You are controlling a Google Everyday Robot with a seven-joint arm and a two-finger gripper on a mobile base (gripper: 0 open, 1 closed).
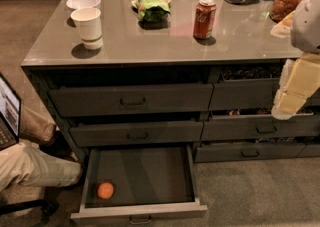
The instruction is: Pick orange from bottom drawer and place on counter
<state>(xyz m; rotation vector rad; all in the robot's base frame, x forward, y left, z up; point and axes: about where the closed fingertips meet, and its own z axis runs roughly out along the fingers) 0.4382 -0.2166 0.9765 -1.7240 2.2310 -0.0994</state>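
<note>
Now seeing the orange (105, 190) lying in the front-left corner of the bottom drawer (145, 176), pulled open. Finding the gripper (287, 105) hanging at the right of the view, in front of the drawer fronts there, above the counter's height and well apart from the orange; not managing to tell whether open or closed. Noting a white paper cup (87, 27), a white bowl (83, 1), a green bag (152, 7) and a red soda can (204, 18) standing on the counter.

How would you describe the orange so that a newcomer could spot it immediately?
Under the grey counter, the bottom drawer on the left stands pulled out. The orange lies alone in its front-left corner, the only bright round thing inside; the pincer hangs far right, by the right-hand drawers.
</note>
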